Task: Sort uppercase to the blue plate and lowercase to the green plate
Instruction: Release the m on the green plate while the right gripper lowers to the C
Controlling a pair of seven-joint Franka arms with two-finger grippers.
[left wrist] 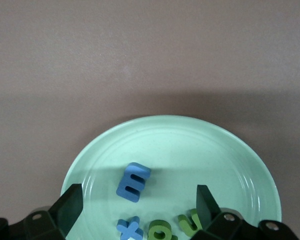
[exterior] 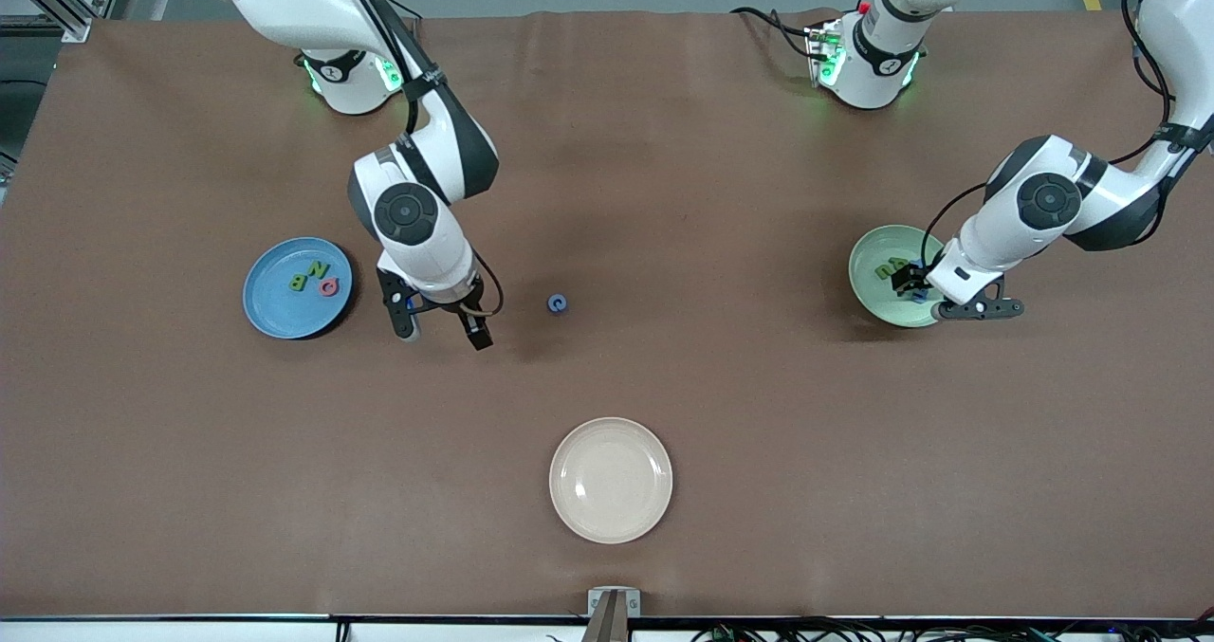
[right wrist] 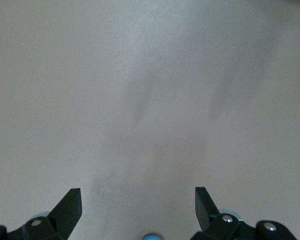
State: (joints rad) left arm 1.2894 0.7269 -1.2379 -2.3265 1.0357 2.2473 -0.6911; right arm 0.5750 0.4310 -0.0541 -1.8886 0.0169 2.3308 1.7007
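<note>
The blue plate [exterior: 275, 315] holds three uppercase letters: green B [exterior: 300, 284], green N [exterior: 318, 269] and pink Q [exterior: 329, 287]. A blue uppercase C [exterior: 558, 303] lies alone on the table mid-way between the plates. My right gripper [exterior: 444, 327] [right wrist: 137, 197] hangs open and empty over bare table between the blue plate and the C. My left gripper [exterior: 925, 295] [left wrist: 138, 194] stands open low over the green plate [exterior: 868, 277] [left wrist: 230, 150]. On that plate lie the lowercase letters: blue m [left wrist: 133, 181] flat between the fingers, blue x [left wrist: 129, 229], green p [left wrist: 160, 231] and green u [left wrist: 189, 222].
A cream-white plate [exterior: 611, 480] sits near the table's front edge, nearer the camera than the C. Brown cloth covers the whole table. The arm bases stand along the back edge.
</note>
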